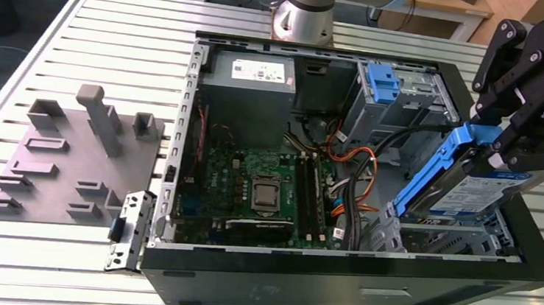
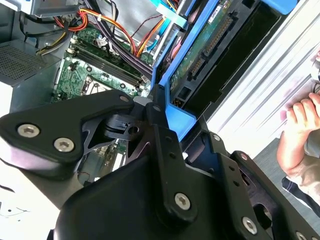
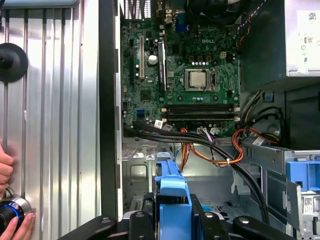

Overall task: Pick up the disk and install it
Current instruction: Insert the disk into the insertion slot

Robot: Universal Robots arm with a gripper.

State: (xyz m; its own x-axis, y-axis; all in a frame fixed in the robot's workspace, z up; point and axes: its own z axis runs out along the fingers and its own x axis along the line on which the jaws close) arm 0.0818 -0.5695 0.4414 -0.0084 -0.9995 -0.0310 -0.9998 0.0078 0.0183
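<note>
The disk [image 1: 468, 190] is a silver-grey drive with a white-and-blue label and blue side rails. It hangs steeply tilted over the metal drive bay [image 1: 442, 238] at the corner of the open computer case [image 1: 340, 277] on the exterior view's right. My black gripper [image 1: 508, 142] is shut on its upper end, fingers pressing the blue rail. In the second wrist view the disk's green underside [image 2: 200, 55] and blue rail run up from the gripper [image 2: 150, 107]. In the first wrist view the blue rail end [image 3: 171, 187] sits between the fingers [image 3: 142, 222].
Inside the case lie the motherboard [image 1: 260, 181], a grey power-supply box [image 1: 249, 76], orange and black cables [image 3: 225, 155] and a blue latch on a metal cage [image 1: 381, 84]. A grey fixture plate [image 1: 65, 156] lies on the slatted table. A person's hand [image 2: 300, 125] rests beside the case.
</note>
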